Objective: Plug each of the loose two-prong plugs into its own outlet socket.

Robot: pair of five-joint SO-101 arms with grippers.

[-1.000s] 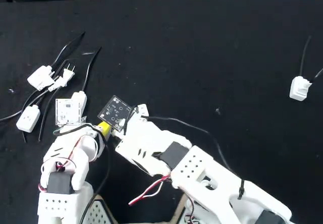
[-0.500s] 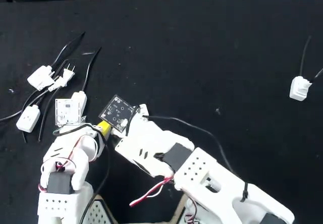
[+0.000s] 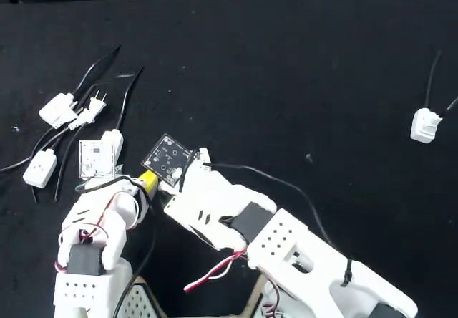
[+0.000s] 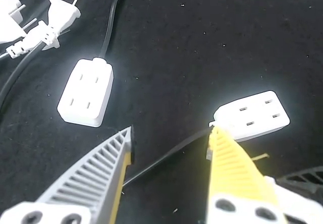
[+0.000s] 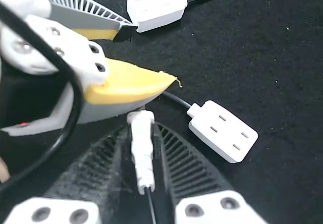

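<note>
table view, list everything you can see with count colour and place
table: one, black, under everything
outlets: two, white, just ahead of the left end effector
loose plugs: two, white, left cluster
held plug: one, white, in the right end effector
blocks: three, white, two at left, one far right; outlet or plug unclear
cords: several, black, on the outlets and plugs
left end effector: one, grey and yellow, open, low over the table
right end effector: one, black fingers, shut on the held plug
</note>
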